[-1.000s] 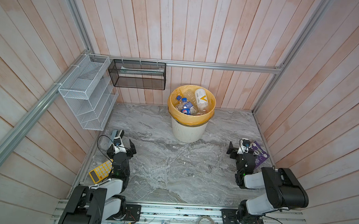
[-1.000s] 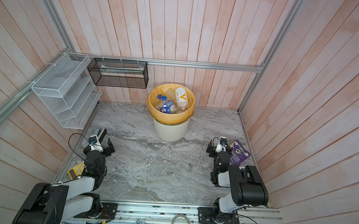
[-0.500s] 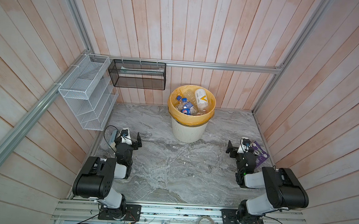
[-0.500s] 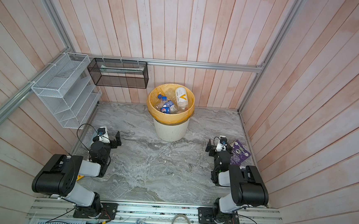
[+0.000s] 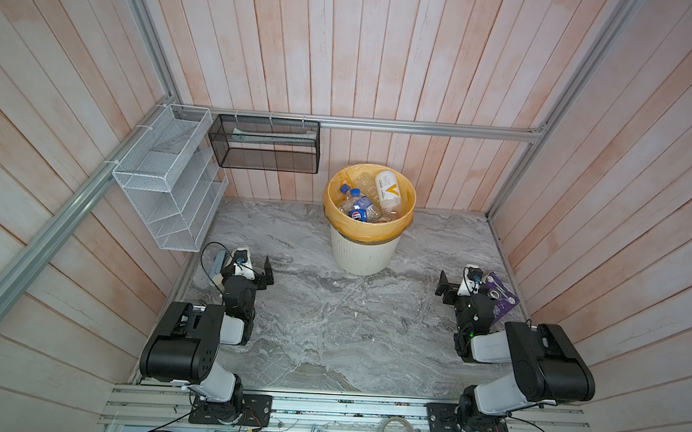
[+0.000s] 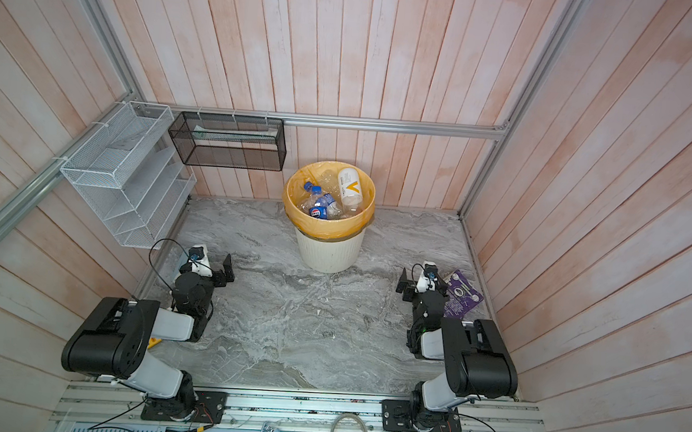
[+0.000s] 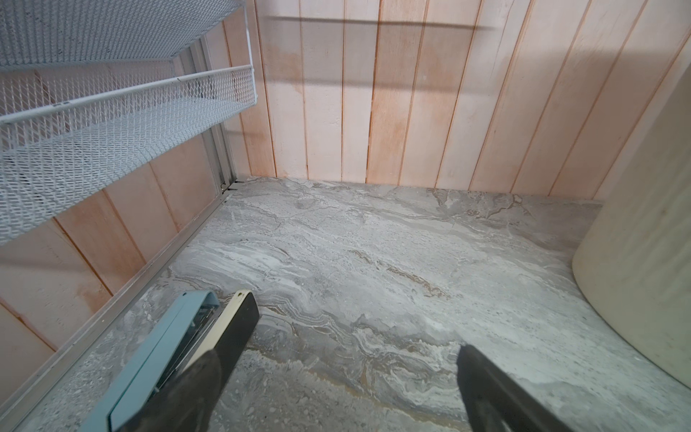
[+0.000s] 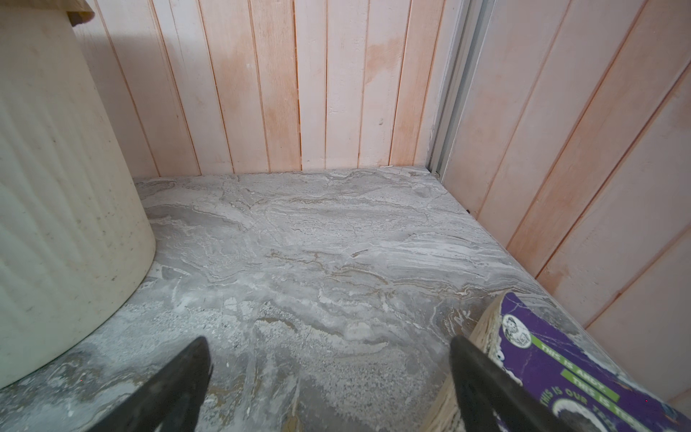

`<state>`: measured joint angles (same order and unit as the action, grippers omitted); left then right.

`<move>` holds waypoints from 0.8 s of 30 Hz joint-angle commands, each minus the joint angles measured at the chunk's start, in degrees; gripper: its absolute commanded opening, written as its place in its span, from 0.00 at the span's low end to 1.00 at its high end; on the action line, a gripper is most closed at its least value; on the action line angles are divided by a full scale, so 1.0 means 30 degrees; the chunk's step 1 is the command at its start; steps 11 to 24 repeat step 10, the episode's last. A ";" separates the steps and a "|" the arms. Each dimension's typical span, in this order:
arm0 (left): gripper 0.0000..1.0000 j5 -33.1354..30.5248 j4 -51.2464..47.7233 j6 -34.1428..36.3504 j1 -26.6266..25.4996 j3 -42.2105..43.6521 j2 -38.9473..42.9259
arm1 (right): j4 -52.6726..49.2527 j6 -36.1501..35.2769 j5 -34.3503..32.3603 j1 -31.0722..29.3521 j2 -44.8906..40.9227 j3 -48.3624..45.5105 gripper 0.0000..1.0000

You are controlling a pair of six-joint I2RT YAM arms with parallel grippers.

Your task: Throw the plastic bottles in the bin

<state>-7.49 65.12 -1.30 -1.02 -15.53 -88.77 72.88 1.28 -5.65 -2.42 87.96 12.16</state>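
The bin (image 5: pixel 363 249), cream-white and ribbed with a yellow-orange liner, stands at the back middle of the marble floor in both top views. Several plastic bottles (image 5: pixel 359 209) lie inside it, clear ones with blue caps and a white one with a yellow V (image 6: pixel 349 190). My left gripper (image 7: pixel 336 355) rests low at the front left, open, with only bare floor between its fingers. My right gripper (image 8: pixel 328 342) rests at the front right, open and holding nothing. The bin wall (image 7: pixel 643 262) shows beside the left gripper and also beside the right gripper (image 8: pixel 56 224).
A blue and black stapler (image 7: pixel 168 344) lies against my left gripper's outer finger. A purple book (image 8: pixel 561 366) lies by the right gripper's outer finger, near the right wall. A white wire rack (image 5: pixel 167 179) and a black mesh basket (image 5: pixel 266 144) hang on the walls. A sliver of the yellow calculator (image 6: pixel 154 342) shows under the left arm.
The left arm has shifted a little forward, still folded, its gripper still facing the back wall. The right arm has barely moved.
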 commanded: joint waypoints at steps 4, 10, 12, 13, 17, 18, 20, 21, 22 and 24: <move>1.00 0.0298 -0.0174 -0.0006 0.0103 -0.0178 0.0103 | 0.0036 0.0013 0.0280 0.0116 0.0034 0.0272 1.00; 0.99 0.0305 -0.0174 -0.0006 0.0089 -0.0164 0.0089 | 0.0096 0.0002 0.0259 0.0131 0.0034 0.0231 1.00; 0.99 0.0305 -0.0174 -0.0006 0.0089 -0.0164 0.0089 | 0.0096 0.0002 0.0259 0.0131 0.0034 0.0231 1.00; 0.99 0.0305 -0.0174 -0.0006 0.0089 -0.0164 0.0089 | 0.0096 0.0002 0.0259 0.0131 0.0034 0.0231 1.00; 0.99 0.0305 -0.0174 -0.0006 0.0089 -0.0164 0.0089 | 0.0096 0.0002 0.0259 0.0131 0.0034 0.0231 1.00; 0.99 0.0305 -0.0174 -0.0006 0.0089 -0.0164 0.0089 | 0.0096 0.0002 0.0259 0.0131 0.0034 0.0231 1.00; 0.99 0.0305 -0.0174 -0.0006 0.0089 -0.0164 0.0089 | 0.0096 0.0002 0.0259 0.0131 0.0034 0.0231 1.00; 0.99 0.0305 -0.0174 -0.0006 0.0089 -0.0164 0.0089 | 0.0096 0.0002 0.0259 0.0131 0.0034 0.0231 1.00; 0.99 0.0305 -0.0174 -0.0006 0.0089 -0.0164 0.0089 | 0.0096 0.0002 0.0259 0.0131 0.0034 0.0231 1.00; 0.99 0.0305 -0.0174 -0.0006 0.0089 -0.0164 0.0089 | 0.0096 0.0002 0.0259 0.0131 0.0034 0.0231 1.00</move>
